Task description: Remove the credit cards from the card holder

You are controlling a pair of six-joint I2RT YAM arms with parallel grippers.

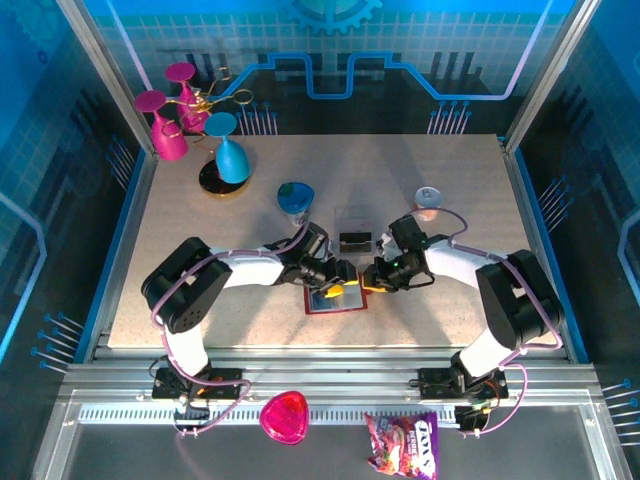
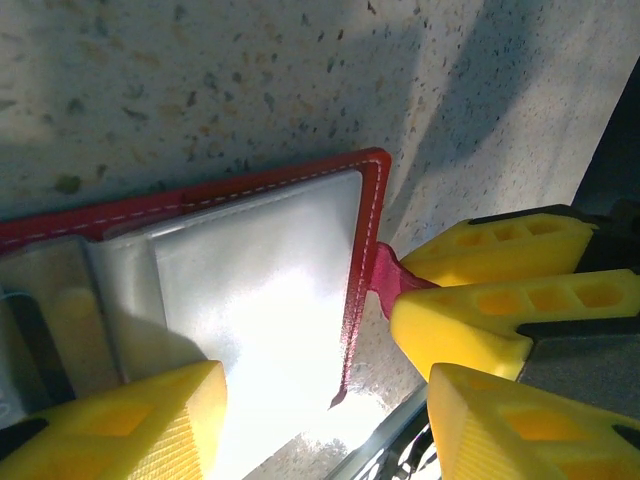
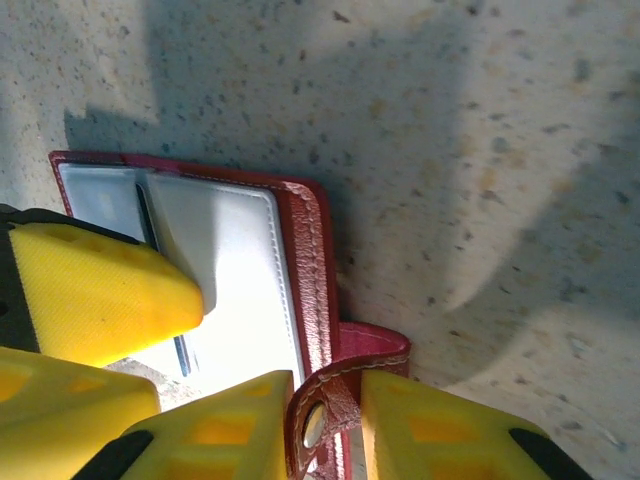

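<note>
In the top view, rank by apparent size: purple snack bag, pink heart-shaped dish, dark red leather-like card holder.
Largest: purple snack bag.
Then: pink heart-shaped dish and dark red leather-like card holder. They look alike, and the holder is partly covered, so I leave them unranked.

A robot lab: blue walls (image 1: 400,60) with circuit drawings, metal rails (image 1: 330,385), and two robot arms (image 1: 190,285) bolted by a speckled table (image 1: 470,180).

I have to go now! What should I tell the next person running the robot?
Left end effector: open, one finger pressing the card holder on its grey pocket.
Right end effector: shut on the snap tab.
The card holder lies open on the table; a clear plastic box with a dark part lies beyond it.
Left to do: it is unclear whether the pockets hold a card, so check and pull out any.
</note>
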